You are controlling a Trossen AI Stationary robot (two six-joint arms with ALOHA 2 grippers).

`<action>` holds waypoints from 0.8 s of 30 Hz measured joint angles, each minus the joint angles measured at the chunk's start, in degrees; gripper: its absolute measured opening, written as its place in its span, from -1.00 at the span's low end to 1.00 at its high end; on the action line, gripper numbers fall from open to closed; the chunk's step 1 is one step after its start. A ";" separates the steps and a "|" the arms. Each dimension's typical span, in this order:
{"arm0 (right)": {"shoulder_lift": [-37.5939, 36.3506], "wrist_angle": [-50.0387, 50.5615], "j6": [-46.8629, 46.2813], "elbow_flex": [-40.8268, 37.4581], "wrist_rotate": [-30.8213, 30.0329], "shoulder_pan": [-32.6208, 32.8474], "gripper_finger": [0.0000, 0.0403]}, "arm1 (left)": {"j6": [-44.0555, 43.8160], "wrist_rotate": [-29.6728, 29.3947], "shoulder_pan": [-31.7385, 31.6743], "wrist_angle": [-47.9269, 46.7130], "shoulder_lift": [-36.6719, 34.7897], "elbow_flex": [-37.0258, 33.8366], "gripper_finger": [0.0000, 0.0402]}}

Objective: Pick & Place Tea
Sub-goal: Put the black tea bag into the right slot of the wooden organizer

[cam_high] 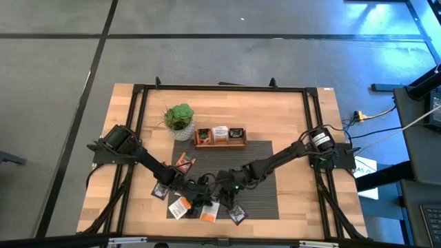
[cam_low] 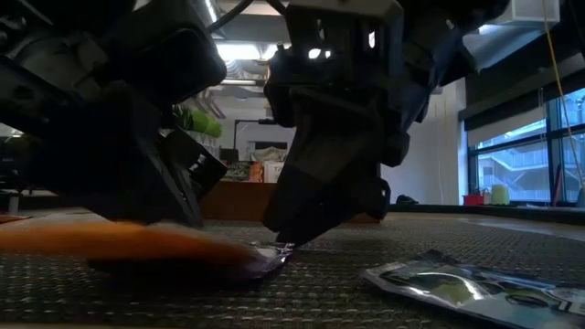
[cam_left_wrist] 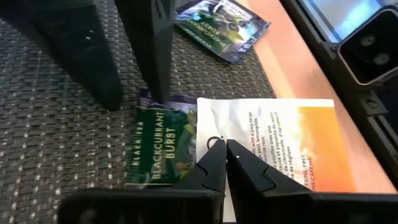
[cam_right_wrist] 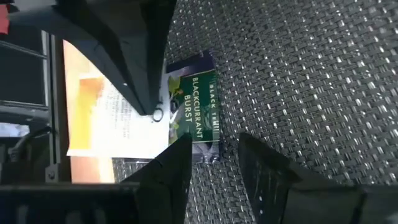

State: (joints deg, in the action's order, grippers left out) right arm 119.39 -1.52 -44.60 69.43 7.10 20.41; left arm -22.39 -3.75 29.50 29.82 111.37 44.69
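Counter (cam_high: 289, 114): pale wood, edged by a black frame. Mat (cam_high: 262, 179): dark grey woven, on the counter's near half. Tray (cam_high: 220, 143): brown wood, three compartments, at the mat's far edge. Plant (cam_high: 179, 118): small, green, in a pale pot, just beside the tray. Floor (cam_high: 207, 62): grey, with dark seams.

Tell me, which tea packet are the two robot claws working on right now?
The dark Blackcurrant Burst sachet on the grey mat. The left gripper is shut on a white-and-orange sachet that overlaps it; the right gripper stands open over it.
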 joint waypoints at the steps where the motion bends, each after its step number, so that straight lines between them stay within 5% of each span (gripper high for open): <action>1: 0.02 0.00 -0.09 0.00 0.32 -0.13 -0.34 | 0.00 -0.17 -0.01 -0.10 0.01 0.00 -0.94; 17: 0.09 1.84 7.36 0.04 0.56 0.11 -0.35 | -0.90 -1.81 -0.01 -1.37 0.05 -0.09 -0.94; 24: 0.17 0.81 8.19 -0.12 0.52 0.11 -0.53 | -0.90 -2.60 -0.03 -1.44 0.09 -0.11 -0.95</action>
State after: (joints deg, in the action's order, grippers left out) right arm 119.57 -0.71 -36.41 69.31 7.62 20.51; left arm -23.29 -6.35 29.47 28.38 111.46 44.58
